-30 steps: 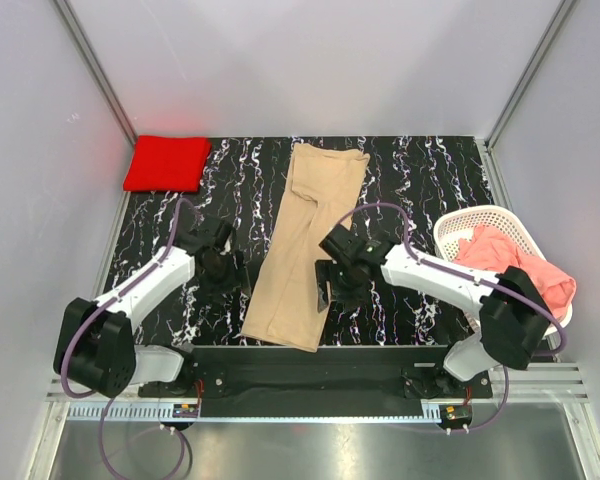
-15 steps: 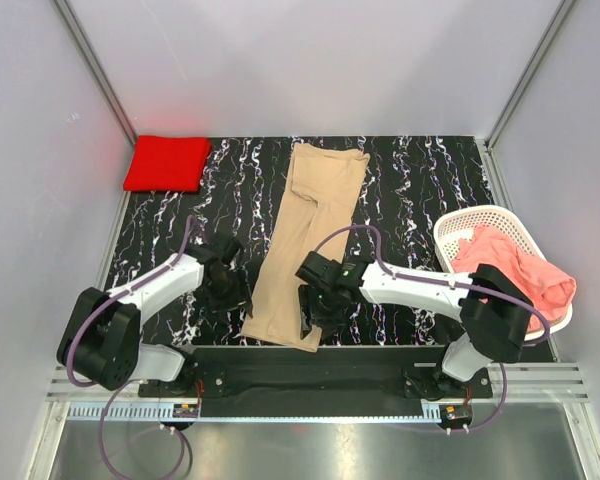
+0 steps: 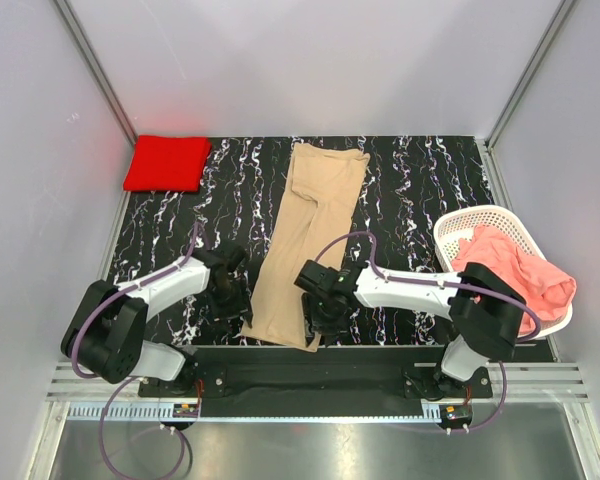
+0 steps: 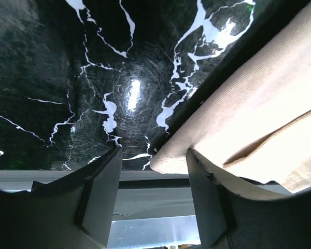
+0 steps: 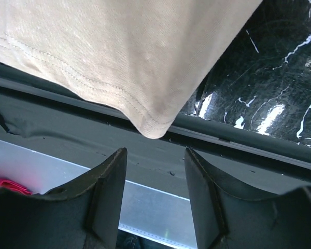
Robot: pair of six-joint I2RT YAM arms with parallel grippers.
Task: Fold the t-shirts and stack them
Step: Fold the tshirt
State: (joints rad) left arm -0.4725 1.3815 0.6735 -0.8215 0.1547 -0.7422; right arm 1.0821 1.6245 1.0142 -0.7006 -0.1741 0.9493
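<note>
Upper left, the red t-shirt (image 3: 166, 163) lies folded. The left claw (image 4: 153, 155) stands part-open astride the near corner of the long tan t-shirt (image 3: 305, 245) at centre. The right claw (image 5: 155, 155), jaws apart, sits just below its other corner. Far right, the basket (image 3: 458, 226) half hides the pink t-shirt (image 3: 515, 272).

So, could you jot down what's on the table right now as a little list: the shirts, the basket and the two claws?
Tan t-shirt: lying in a long strip down the middle of the table
Red t-shirt: folded, far left corner
Pink t-shirt: crumpled in the white basket, right side
Left gripper: open, around the tan shirt's near left corner
Right gripper: open, just short of its near right corner
</note>
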